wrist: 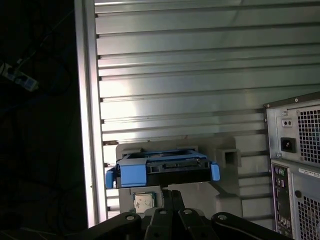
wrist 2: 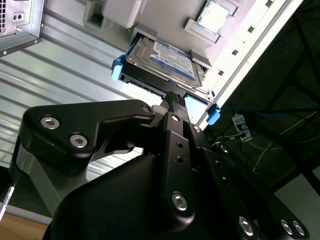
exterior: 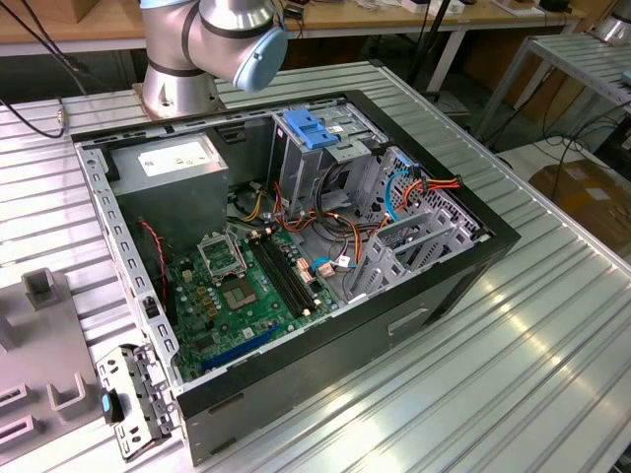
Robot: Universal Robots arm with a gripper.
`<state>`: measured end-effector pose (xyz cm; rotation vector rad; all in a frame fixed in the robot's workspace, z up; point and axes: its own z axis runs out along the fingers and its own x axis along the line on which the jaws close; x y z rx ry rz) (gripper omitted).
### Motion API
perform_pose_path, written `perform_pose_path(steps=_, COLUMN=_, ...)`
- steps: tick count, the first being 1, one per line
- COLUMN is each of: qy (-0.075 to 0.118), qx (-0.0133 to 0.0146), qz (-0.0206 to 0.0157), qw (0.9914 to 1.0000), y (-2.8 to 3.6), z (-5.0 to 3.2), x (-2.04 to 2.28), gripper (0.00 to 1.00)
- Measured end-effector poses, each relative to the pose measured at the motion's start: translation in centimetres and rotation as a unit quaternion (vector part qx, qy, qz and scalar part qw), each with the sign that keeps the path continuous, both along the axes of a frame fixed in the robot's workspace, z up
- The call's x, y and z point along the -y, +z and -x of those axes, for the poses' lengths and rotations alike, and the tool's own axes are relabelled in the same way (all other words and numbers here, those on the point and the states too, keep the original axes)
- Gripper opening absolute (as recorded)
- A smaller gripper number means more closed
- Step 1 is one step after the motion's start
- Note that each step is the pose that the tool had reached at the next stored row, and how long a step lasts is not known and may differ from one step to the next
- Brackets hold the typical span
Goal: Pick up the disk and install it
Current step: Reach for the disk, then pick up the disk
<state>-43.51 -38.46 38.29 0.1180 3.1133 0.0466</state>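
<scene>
Disk (wrist 2: 160,62) (wrist: 162,167) stands on edge, label to the side, in a grey holder (wrist: 226,156) on the ribbed metal tabletop (wrist: 200,75), at the tabletop's edge. Blue rails (wrist 2: 117,70) are on both of its sides. A small square chip (wrist: 144,201) sits in another pocket of the same holder, just beside the disk.

Hand (wrist 2: 172,96) (wrist: 170,192): narrow, fingers drawn together with barely a slit between them and nothing seen in the slit. In both wrist views the tips are at the disk's near edge; contact cannot be told.

Exterior view: open computer case (exterior: 296,246) on the tabletop, motherboard exposed, blue latch piece (exterior: 311,128) on top of the drive cage, grey box with white sticker (exterior: 177,163) in the corner near the arm (exterior: 212,39). The first wrist view shows the case's rear panel (wrist: 295,165), well apart from the disk.
</scene>
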Motion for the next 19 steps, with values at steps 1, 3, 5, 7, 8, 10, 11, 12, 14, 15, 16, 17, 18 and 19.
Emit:
perform_pose_path(steps=1, qy=0.000, qx=-0.0001, qz=0.0000, qw=1.00000, y=-0.01, z=0.13, x=-0.04, gripper=0.11)
perform_pose_path(steps=3, qy=0.000, qx=-0.0005, qz=0.0000, qw=1.00000, y=-0.02, z=0.61, x=-0.19, gripper=0.11)
perform_pose_path(steps=5, qy=0.000, qx=-0.0014, qz=-0.0001, qw=1.00000, y=-0.06, z=1.26, x=-0.37, gripper=0.11)
perform_pose_path(steps=7, qy=0.000, qx=-0.0028, qz=-0.0001, qw=1.00000, y=-0.08, z=1.88, x=-0.51, gripper=0.11)
perform_pose_path(steps=8, qy=0.000, qx=-0.0032, qz=-0.0001, qw=0.99999, y=-0.08, z=2.07, x=-0.54, gripper=0.11)
perform_pose_path(steps=10, qy=0.000, qx=-0.0042, qz=-0.0004, qw=0.99999, y=-0.09, z=2.43, x=-0.55, gripper=0.11)
perform_pose_path(steps=11, qy=0.000, qx=-0.0043, qz=-0.0005, qw=0.99999, y=-0.09, z=2.43, x=-0.55, gripper=0.11)
perform_pose_path(steps=12, qy=0.000, qx=-0.0042, qz=-0.0007, qw=0.99999, y=-0.09, z=2.46, x=-0.55, gripper=0.11)
perform_pose_path(steps=14, qy=0.000, qx=-0.0043, qz=-0.0009, qw=0.99999, y=-0.09, z=2.48, x=-0.55, gripper=0.11)
perform_pose_path(steps=15, qy=0.000, qx=-0.0043, qz=-0.0009, qw=0.99999, y=-0.09, z=2.48, x=-0.55, gripper=0.11)
perform_pose_path(steps=16, qy=0.000, qx=-0.0042, qz=-0.0010, qw=0.99999, y=-0.09, z=2.48, x=-0.55, gripper=0.11)
perform_pose_path(steps=17, qy=0.000, qx=-0.0043, qz=-0.0010, qw=0.99999, y=-0.09, z=2.49, x=-0.55, gripper=0.11)
perform_pose_path(steps=18, qy=0.000, qx=-0.0042, qz=-0.0010, qw=0.99999, y=-0.09, z=2.49, x=-0.55, gripper=0.11)
perform_pose_path(steps=19, qy=0.000, qx=-0.0042, qz=-0.0011, qw=0.99999, y=-0.09, z=2.49, x=-0.55, gripper=0.11)
